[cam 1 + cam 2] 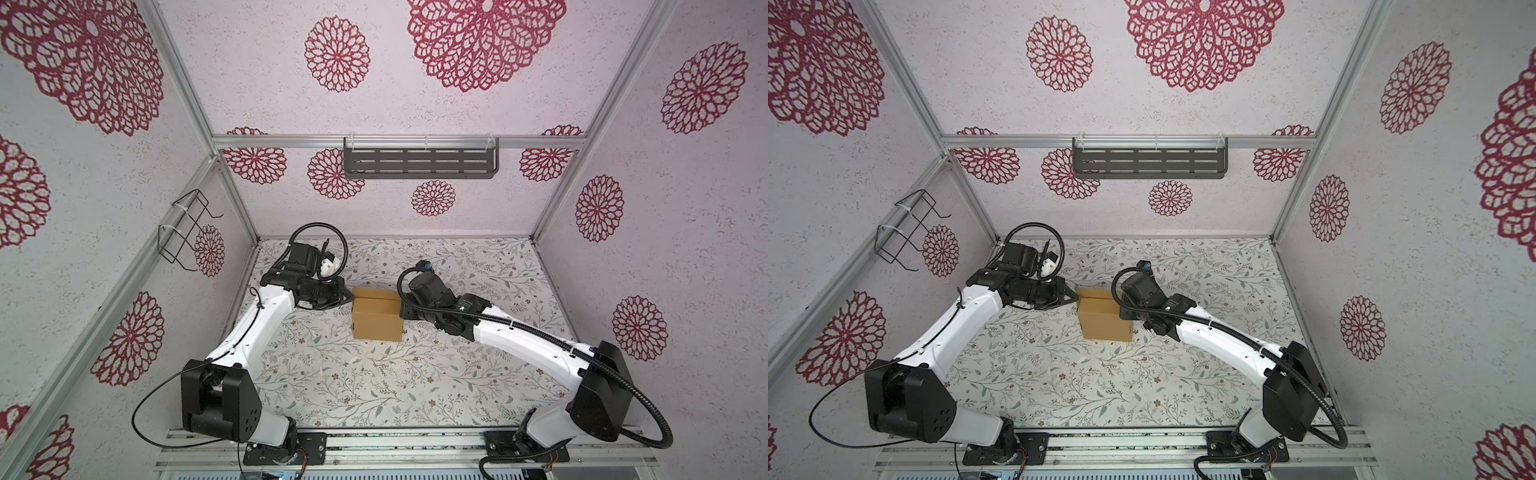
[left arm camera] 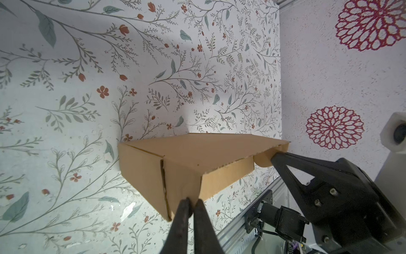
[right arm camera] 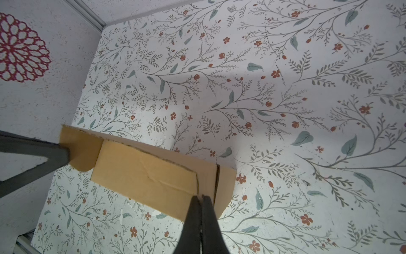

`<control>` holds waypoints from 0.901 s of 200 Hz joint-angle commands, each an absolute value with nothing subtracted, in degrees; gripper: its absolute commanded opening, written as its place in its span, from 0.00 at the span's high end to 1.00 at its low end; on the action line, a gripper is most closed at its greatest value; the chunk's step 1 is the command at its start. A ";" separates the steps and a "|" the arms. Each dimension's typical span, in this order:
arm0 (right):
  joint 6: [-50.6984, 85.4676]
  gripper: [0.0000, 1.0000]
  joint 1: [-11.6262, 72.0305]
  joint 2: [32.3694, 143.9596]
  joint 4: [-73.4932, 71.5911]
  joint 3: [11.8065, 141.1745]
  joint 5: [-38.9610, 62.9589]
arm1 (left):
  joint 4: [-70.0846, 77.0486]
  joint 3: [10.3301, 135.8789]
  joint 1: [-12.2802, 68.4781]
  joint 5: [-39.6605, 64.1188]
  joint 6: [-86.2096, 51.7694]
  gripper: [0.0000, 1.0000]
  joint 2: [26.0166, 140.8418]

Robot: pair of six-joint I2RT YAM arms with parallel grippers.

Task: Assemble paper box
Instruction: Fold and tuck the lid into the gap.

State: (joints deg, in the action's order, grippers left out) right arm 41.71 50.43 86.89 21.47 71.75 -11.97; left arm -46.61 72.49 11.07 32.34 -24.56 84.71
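One paper box (image 1: 377,318), two grippers clamped on it.
The left gripper (image 2: 191,203) pinches one end; the right gripper (image 3: 201,198) nips the opposite end, fingers almost together.

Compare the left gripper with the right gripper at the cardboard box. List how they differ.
The left gripper grips the paper box at its left end; the right gripper grips its right end. The left gripper's jaws show a sliver of cardboard between them; the right gripper's jaws look pressed flush. Shared: both are black, and both are shut on the box's cardboard.
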 commanded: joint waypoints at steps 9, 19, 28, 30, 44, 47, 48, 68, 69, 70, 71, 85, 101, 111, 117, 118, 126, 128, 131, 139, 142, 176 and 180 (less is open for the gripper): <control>42.98 0.97 51.01 86.04 23.04 70.76 -12.04 | -46.10 71.92 12.20 29.50 -21.14 0.90 84.07; 43.11 0.97 50.98 85.96 22.90 70.53 -12.05 | -46.14 71.72 12.56 28.61 -20.02 0.90 83.79; 43.24 0.97 51.08 85.96 22.53 70.19 -12.11 | -46.10 71.41 12.83 27.53 -19.44 0.90 83.55; 43.31 0.97 51.14 85.96 22.55 70.15 -12.08 | -46.11 71.34 12.90 27.41 -19.38 0.90 83.47; 43.51 0.97 51.20 85.96 22.13 69.71 -12.00 | -45.42 70.45 13.01 27.54 -19.87 0.90 83.11; 43.51 0.97 51.19 86.00 22.07 69.70 -12.08 | -45.25 70.22 13.01 27.71 -20.06 0.90 83.06; 43.51 0.97 51.17 86.02 22.06 69.70 -12.10 | -45.17 70.13 13.01 27.79 -20.14 0.90 83.06; 43.51 0.97 51.32 86.22 22.14 69.52 -12.39 | -43.92 68.78 13.03 28.78 -21.47 0.90 82.89; 43.51 0.97 51.32 86.22 22.14 69.52 -12.43 | -43.85 68.71 13.06 28.80 -21.50 0.90 82.93; 43.51 0.97 51.37 86.22 22.19 69.52 -12.46 | -43.81 68.68 13.04 28.82 -21.56 0.90 82.95; 43.51 0.97 51.35 86.22 22.17 69.52 -12.47 | -43.79 68.66 13.07 28.82 -21.59 0.90 82.92; 43.46 0.97 51.34 86.22 22.19 69.18 -12.81 | -43.13 68.05 13.10 29.09 -22.28 0.90 83.01; 43.59 0.98 51.43 86.18 21.94 68.53 -13.20 | -42.55 67.55 13.18 29.18 -22.56 0.90 83.02; 43.81 0.98 51.52 85.92 21.55 67.92 -13.52 | -42.28 67.34 13.18 29.14 -22.67 0.90 82.99; 44.01 0.99 51.62 85.74 21.24 67.41 -13.85 | -42.04 67.16 13.26 29.09 -22.76 0.90 82.96; 44.02 0.99 51.61 85.72 21.17 67.32 -13.83 | -41.98 67.11 13.22 29.09 -22.81 0.90 82.96; 44.27 0.99 51.68 85.44 20.64 66.71 -14.00 | -41.76 66.93 13.27 29.09 -22.93 0.90 82.96; 44.29 0.99 51.68 85.41 20.52 66.53 -14.07 | -41.69 66.85 13.21 29.09 -22.89 0.90 82.94; 44.42 0.99 51.75 85.31 20.34 66.34 -14.13 | -41.59 66.84 13.26 29.09 -22.93 0.90 82.91; 44.62 0.99 51.84 85.02 19.90 65.73 -14.46 | -41.36 66.69 13.24 29.01 -23.00 0.90 82.91; 44.69 0.99 51.88 84.92 19.75 65.53 -14.56 | -41.34 66.64 13.22 29.01 -23.10 0.90 82.93; 45.35 1.00 52.28 84.05 18.14 63.95 -15.36 | -40.72 66.03 13.24 28.92 -23.15 0.90 82.75; 45.43 1.00 52.39 83.98 17.95 63.78 -15.31 | -40.71 65.93 13.22 28.92 -23.16 0.90 82.66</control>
